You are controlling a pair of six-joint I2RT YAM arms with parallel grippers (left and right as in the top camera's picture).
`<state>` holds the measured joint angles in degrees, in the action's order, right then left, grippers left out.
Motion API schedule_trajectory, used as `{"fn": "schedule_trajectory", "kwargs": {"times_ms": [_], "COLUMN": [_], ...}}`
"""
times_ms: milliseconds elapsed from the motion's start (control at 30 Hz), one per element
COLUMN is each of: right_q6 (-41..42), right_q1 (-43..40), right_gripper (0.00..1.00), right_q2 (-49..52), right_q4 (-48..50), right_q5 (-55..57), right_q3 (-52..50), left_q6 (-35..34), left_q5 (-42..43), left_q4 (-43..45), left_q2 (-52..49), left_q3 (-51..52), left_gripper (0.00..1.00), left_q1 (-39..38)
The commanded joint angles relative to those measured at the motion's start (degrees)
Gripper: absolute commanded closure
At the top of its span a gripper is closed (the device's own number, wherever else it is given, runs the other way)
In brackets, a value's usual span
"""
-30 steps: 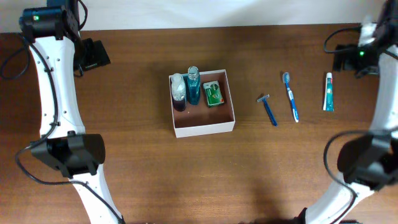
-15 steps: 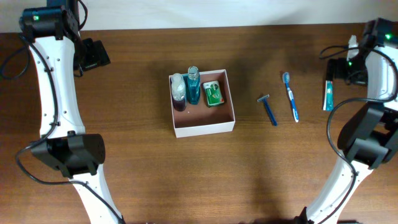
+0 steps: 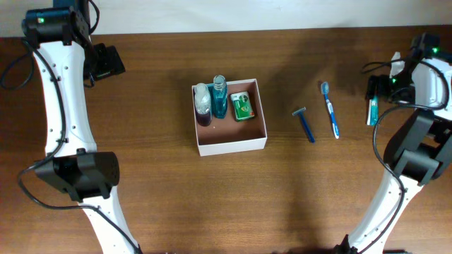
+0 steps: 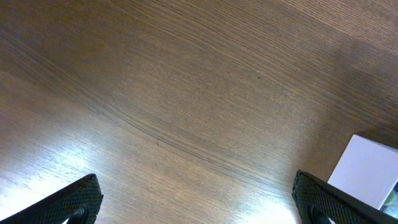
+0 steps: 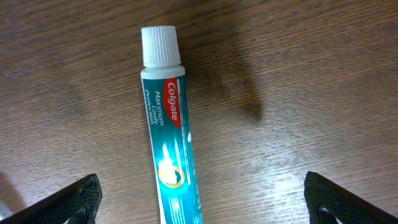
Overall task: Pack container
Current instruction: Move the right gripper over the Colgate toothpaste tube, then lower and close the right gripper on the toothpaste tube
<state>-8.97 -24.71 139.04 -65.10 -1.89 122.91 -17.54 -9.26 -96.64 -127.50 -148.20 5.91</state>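
Right wrist view: your right tool [image 5: 208, 202] hangs with its fingers spread wide, one at each lower corner. The Colgate toothpaste tube [image 5: 166, 134] lies flat on the worktop [image 5: 311, 74] between them, white cap pointing away, clear of both fingers. Left wrist view: your left tool [image 4: 202, 199] is likewise spread apart over the wood, gripping nothing, with a white corner of the container [image 4: 367, 171] at the right edge. Overhead: the container sits mid-worktop, well apart from both tools, with a blue bottle [image 3: 219, 100], a pale bottle [image 3: 203, 100] and a green box [image 3: 243, 106] along its far side, and a razor [image 3: 305, 124] and toothbrush [image 3: 330, 109] lie between it and the toothpaste tube.
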Motion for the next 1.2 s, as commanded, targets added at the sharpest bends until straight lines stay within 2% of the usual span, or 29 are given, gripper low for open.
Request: {"fn": "schedule_trajectory", "kwargs": {"times_ms": [0, 1067, 1133, 1167], "right_q6": [0.20, 0.20, 0.20, 0.20], "right_q1": [0.44, 2.51, 2.51, 2.51], "right_gripper": [0.01, 0.00, 0.11, 0.24], "right_q2": [1.62, 5.35, 5.35, 5.35], "right_q4": [0.55, 2.01, 2.05, 2.05], "right_q5": [-0.96, -0.46, -0.46, -0.46], "right_q3": [0.74, 0.11, 0.11, 0.11], "left_q6": [0.48, 0.48, 0.48, 0.48], "left_q5": [-0.02, -0.02, -0.02, 0.00], "left_q4": [-0.02, -0.02, -0.02, -0.04], "left_q2": [0.46, 0.46, 0.46, 0.46], "left_q3": [0.20, 0.20, 0.20, 0.20], "left_gripper": [0.01, 0.01, 0.01, 0.01], "left_q1": [0.11, 0.11, 0.11, 0.11]}}
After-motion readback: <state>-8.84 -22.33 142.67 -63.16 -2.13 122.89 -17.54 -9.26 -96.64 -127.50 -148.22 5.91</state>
